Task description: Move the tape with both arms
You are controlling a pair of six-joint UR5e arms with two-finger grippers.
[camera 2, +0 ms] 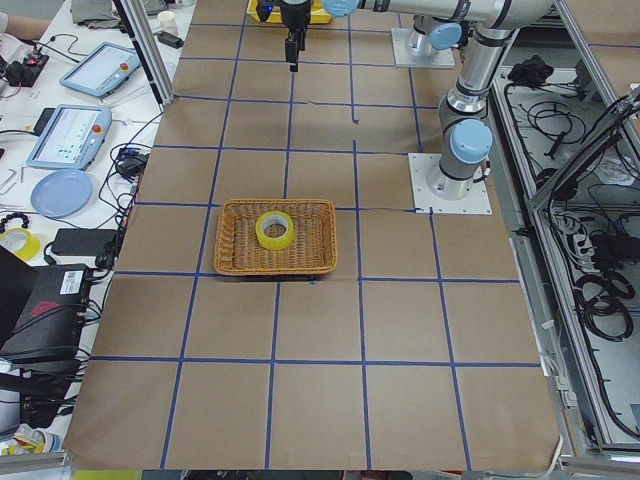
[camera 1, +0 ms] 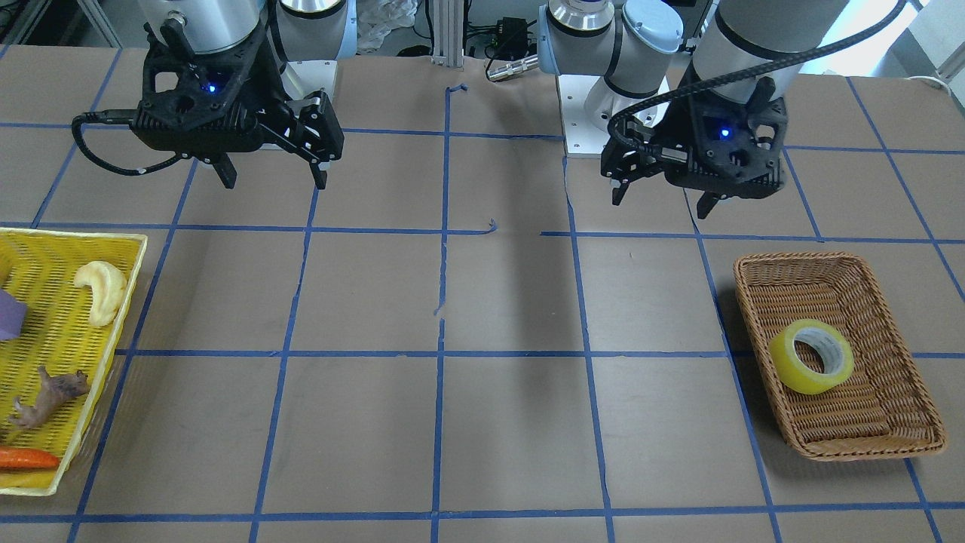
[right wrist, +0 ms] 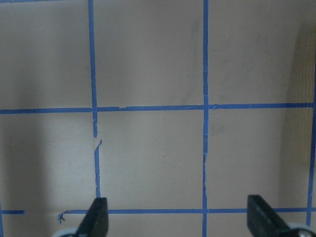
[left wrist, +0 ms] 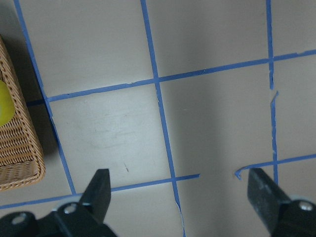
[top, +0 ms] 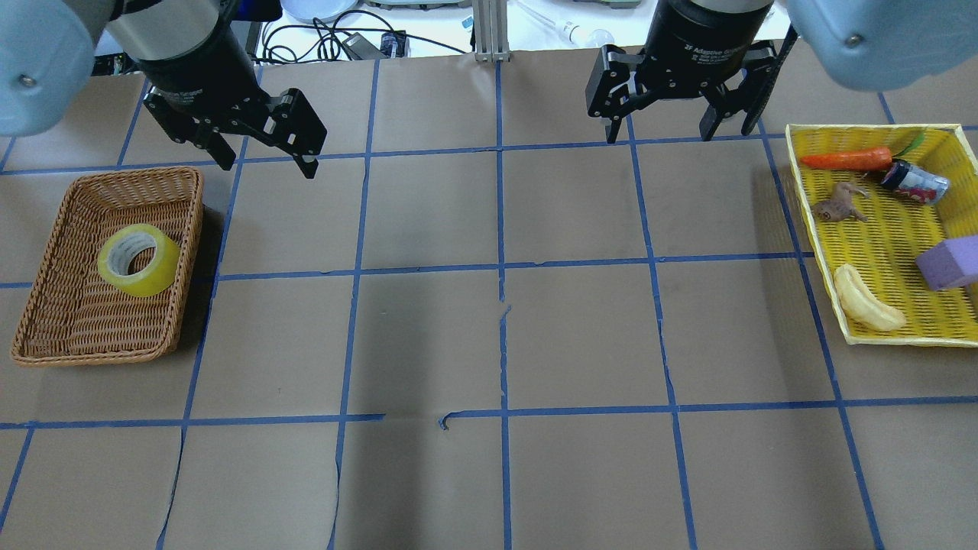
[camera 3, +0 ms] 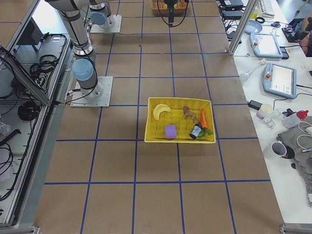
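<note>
The yellow tape roll (top: 138, 260) lies flat inside a brown wicker basket (top: 46, 328) on the robot's left side; it also shows in the front view (camera 1: 811, 356) and the left side view (camera 2: 274, 229). A sliver of the tape (left wrist: 4, 104) shows in the left wrist view. My left gripper (top: 267, 165) (camera 1: 663, 200) is open and empty, held above the table right of the basket. My right gripper (top: 657, 137) (camera 1: 273, 179) is open and empty, held above the table left of the yellow basket.
A yellow plastic basket (top: 810, 221) on the right side holds a pale banana toy (top: 866, 307), a carrot (top: 846, 160), a small brown animal figure (top: 839, 205), a purple block (top: 947, 262) and a small bottle (top: 914, 182). Blue tape lines grid the brown table.
</note>
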